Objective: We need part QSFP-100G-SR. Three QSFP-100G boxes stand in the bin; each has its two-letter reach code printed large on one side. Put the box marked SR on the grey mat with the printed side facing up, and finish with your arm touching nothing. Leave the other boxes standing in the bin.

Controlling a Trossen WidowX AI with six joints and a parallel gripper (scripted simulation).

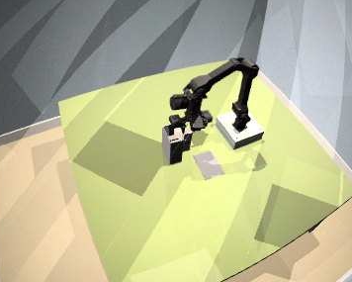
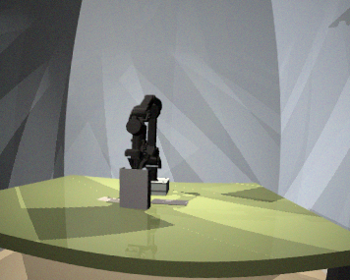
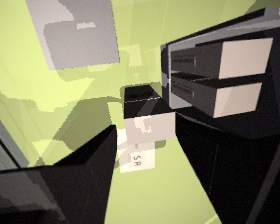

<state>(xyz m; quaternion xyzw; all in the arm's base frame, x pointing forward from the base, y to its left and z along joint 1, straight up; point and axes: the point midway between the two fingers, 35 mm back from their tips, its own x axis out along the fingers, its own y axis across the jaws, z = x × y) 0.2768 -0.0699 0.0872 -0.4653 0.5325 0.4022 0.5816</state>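
QSFP-100G-SR box: we see one box (image 3: 150, 126) outside the bin, beside its wall and off the mat, its pale end toward our wrist camera and a black face running away from it; we take it for the SR one, though its own printed side is not clear to us.
Table: our green top (image 1: 151, 219) (image 2: 200, 227) carries everything, with broad shadows across it.
Arm: our black arm (image 1: 245, 87) (image 2: 151, 129) rises from a white base block (image 1: 255, 136) (image 2: 160, 186), bends over and reaches down near the bin.
Bin: the upright bin (image 1: 167, 146) (image 2: 135, 189) (image 3: 165, 75) stands on the table, grey outside, apart from the mat.
Mat: the grey mat (image 1: 209, 165) (image 2: 170, 202) (image 3: 82, 37) lies flat between the bin and our base block, with no box on it.
Gripper: our gripper (image 3: 144, 125) is part-way open, with the loose box's pale end showing between its fingers; we see a gap at one finger and cannot tell whether the other touches.
Other boxes: two boxes (image 3: 246, 59) (image 3: 237, 100) stand side by side in the bin, pale ends showing.
Printed panel: a small white panel (image 3: 147, 161) reads SR just past the loose box's pale end; we cannot tell whether it belongs to that box.
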